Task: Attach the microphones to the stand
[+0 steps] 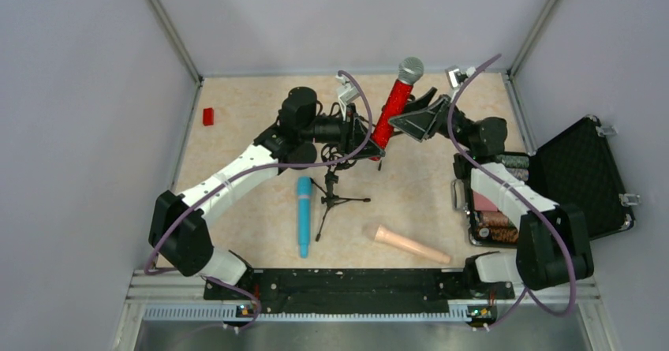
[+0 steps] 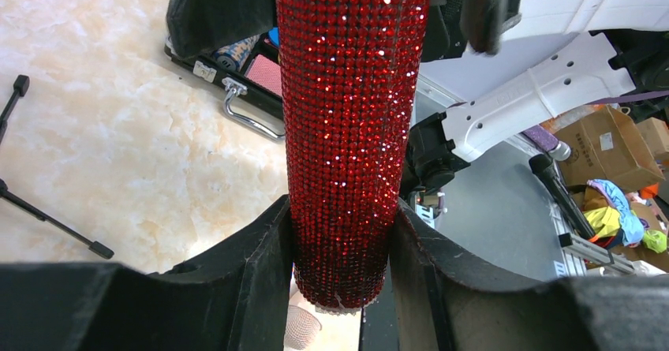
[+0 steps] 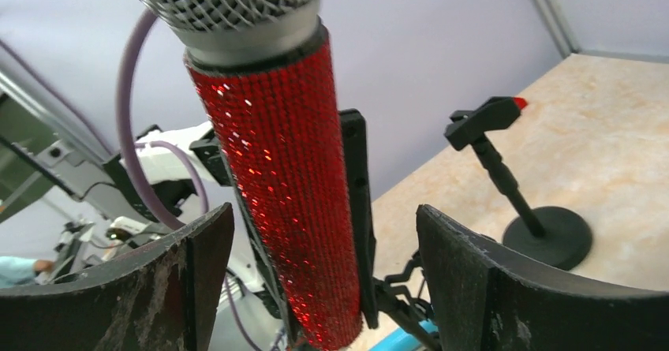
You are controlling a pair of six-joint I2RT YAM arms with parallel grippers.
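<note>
The glittery red microphone [image 1: 392, 113] with a silver mesh head [image 1: 410, 69] stands tilted above the table's back middle. My left gripper [image 1: 369, 134] is shut on its lower end; the left wrist view shows both fingers pressed on the red body [image 2: 347, 130]. My right gripper [image 1: 412, 120] is open with its fingers either side of the upper body [image 3: 284, 201], not touching it. The black tripod stand [image 1: 331, 193] is below them. The light-blue microphone [image 1: 304, 215] and the peach-beige microphone [image 1: 410, 244] lie on the table.
An open black case [image 1: 584, 173] with small items sits at the right edge. A small red block [image 1: 208, 116] lies at the back left. A second black stand with a round base [image 3: 548, 237] shows in the right wrist view.
</note>
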